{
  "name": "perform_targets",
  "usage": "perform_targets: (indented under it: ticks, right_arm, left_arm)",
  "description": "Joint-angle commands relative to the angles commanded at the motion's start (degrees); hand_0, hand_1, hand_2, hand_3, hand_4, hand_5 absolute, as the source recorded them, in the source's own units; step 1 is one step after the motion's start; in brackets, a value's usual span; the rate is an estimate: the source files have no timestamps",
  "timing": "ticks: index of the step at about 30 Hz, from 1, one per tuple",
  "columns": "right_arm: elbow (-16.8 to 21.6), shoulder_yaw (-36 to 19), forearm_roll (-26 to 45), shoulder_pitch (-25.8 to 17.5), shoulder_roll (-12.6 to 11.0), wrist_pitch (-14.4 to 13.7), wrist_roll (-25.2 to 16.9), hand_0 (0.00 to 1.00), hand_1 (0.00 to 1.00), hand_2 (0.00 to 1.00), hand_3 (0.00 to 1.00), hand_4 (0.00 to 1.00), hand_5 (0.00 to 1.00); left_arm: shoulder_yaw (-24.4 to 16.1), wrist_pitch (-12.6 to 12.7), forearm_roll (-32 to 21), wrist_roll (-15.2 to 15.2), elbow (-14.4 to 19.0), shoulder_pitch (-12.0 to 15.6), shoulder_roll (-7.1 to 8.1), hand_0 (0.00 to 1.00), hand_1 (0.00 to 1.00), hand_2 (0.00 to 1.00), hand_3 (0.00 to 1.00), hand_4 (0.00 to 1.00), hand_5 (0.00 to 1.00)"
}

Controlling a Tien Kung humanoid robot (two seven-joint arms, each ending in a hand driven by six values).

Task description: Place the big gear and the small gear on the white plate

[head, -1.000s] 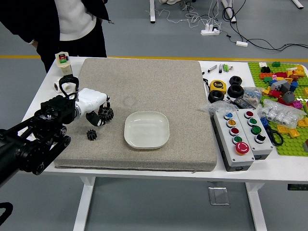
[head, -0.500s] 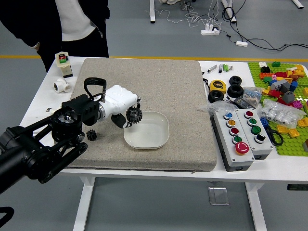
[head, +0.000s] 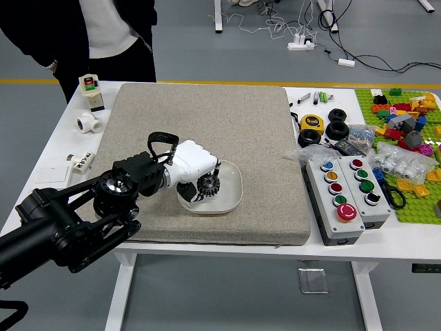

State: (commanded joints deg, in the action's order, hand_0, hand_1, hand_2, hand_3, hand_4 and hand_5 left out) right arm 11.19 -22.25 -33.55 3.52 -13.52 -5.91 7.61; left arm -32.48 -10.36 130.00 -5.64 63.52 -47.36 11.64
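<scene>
Fingers curled, your white-backed black left hand point(head: 192, 165) grips the big black toothed gear point(head: 209, 184) over the rounded white plate point(head: 233, 188). Whether gear and plate touch, you cannot tell.

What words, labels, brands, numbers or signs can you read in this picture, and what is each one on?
"5", on the dark label of the yellow tape measure; the smaller marks beside it are too blurred to read.
Too small to read: the marks on the white fitting at the table's left, and any on the large red button.
I can read no other text.
</scene>
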Motion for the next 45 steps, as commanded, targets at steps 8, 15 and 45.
perform_targets:
  ticks: [8, 15, 45]
  right_arm:
    - [0.02, -0.18, -0.07, 0.30, -0.04, -0.21, -0.05, 0.682, 0.728, 0.796, 0.692, 0.850, 0.751]
    - [-0.04, -0.38, -0.18, 0.38, -0.01, -0.36, -0.10, 0.681, 0.726, 0.793, 0.685, 0.849, 0.750]
    - [-0.02, 0.04, 0.21, -0.15, 0.36, -0.80, -0.05, 0.680, 0.723, 0.791, 0.679, 0.846, 0.748]
  left_arm:
    - [-0.85, 0.64, 0.00, 0.37, -1.58, -0.26, -0.31, 0.376, 0.637, 0.731, 0.764, 0.998, 0.454]
    - [-3.03, 0.93, 0.00, 0.90, -0.96, 0.09, 0.20, 0.389, 0.654, 0.767, 0.779, 0.998, 0.450]
    - [-17.53, -13.87, 0.00, 3.89, 5.62, 7.89, 14.04, 0.374, 0.608, 0.680, 0.702, 0.998, 0.339]
